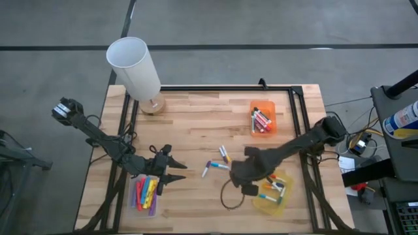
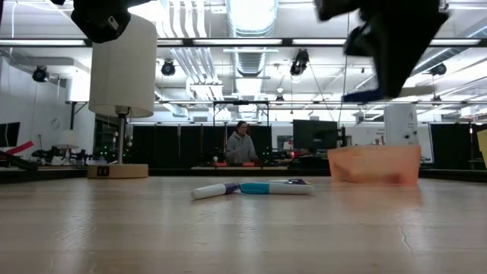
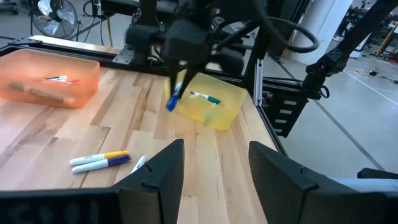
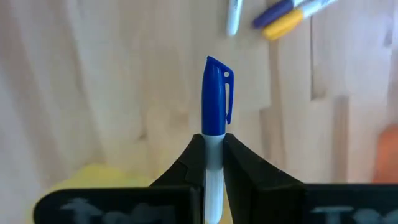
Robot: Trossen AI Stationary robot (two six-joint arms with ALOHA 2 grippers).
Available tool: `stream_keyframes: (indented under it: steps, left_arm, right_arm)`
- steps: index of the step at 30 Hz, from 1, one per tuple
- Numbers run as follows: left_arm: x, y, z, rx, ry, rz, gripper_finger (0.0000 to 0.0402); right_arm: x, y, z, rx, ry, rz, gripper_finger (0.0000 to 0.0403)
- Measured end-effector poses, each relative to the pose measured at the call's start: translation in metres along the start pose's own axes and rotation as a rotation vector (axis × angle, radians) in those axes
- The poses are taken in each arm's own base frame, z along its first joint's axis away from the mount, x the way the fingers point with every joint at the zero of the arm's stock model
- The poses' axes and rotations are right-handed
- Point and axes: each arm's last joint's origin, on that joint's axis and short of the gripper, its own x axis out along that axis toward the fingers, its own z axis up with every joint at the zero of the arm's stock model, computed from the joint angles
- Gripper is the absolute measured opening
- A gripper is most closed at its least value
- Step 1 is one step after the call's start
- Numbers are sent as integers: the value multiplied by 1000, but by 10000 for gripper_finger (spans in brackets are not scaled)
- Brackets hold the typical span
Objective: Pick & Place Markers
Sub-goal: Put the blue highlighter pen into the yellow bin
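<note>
A: Biggest first?
B: Wood table (image 1: pixel 196 111), white lamp (image 1: pixel 135 68) at the back. Orange bin (image 1: pixel 262 119) back right, yellow bin (image 1: pixel 274 192) front right, both with markers in them.
A: Arms?
B: Right gripper (image 4: pixel 213 149) is clamped on a blue-capped marker (image 4: pixel 214 99), lifted off the table just beside the yellow bin. Left gripper (image 3: pixel 214 168) hangs part open, holding nothing, over what looks like a clear bin of markers (image 1: pixel 146 194).
A: Loose ones?
B: A few markers (image 1: pixel 219 162) lie mid-table.
</note>
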Motion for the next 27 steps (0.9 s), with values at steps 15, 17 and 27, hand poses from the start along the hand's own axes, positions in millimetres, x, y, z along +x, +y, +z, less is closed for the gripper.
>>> stream_keyframes:
  steps: [15,17,27]
  left_arm:
    - [0,0,0,0,0,1,174]
    - [0,0,0,0,0,0,174]
    - [0,0,0,0,0,0,174]
  right_arm:
    - [-10,75,-88,200,47,-68,30]
    - [-4,78,-99,204,39,-101,31]
    - [33,72,-127,259,136,-147,33]
